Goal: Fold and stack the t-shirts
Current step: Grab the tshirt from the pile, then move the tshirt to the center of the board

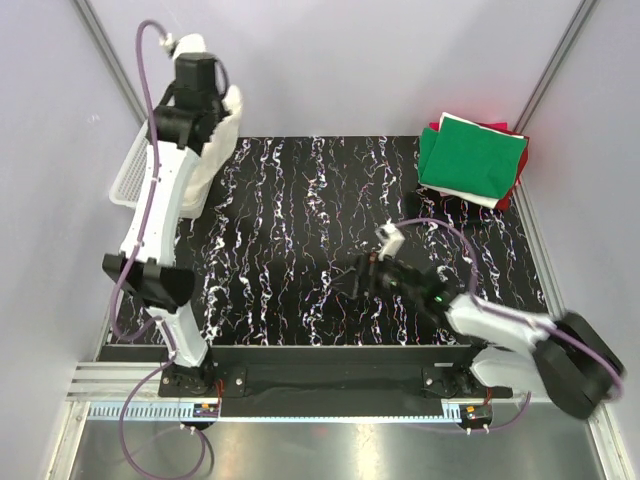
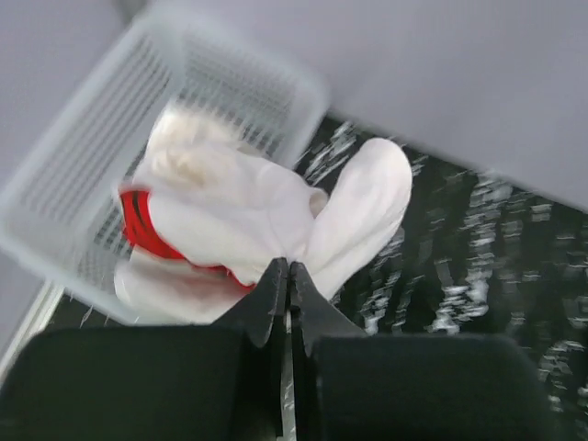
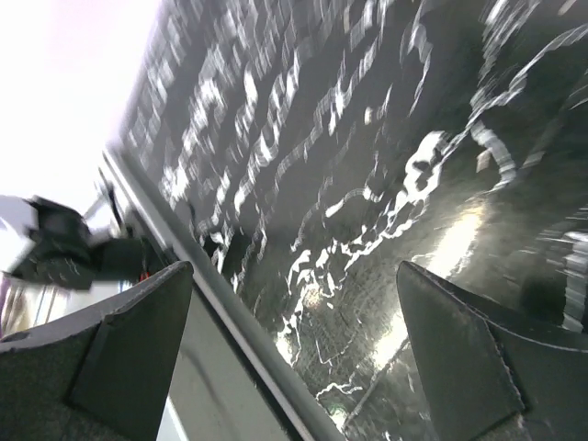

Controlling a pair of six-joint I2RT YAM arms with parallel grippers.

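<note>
Counter [image 1: 300,260]: black with white marble-like veins, a glossy sheen in the right wrist view. Far right corner: a folded stack of t-shirts [image 1: 470,165] lies on it, against the wall. Green tee [image 1: 478,150] on top, white tee [image 1: 478,197] edge showing under it, red tee [image 1: 522,160] peeking out at the far and right sides. Far left edge: white mesh basket [image 1: 128,178] beside the wall; unclear whether it sits fully on the counter. Cream-white tee [image 2: 230,216] with red print spills from the basket out over the counter; contact with the surface can't be told.
</note>
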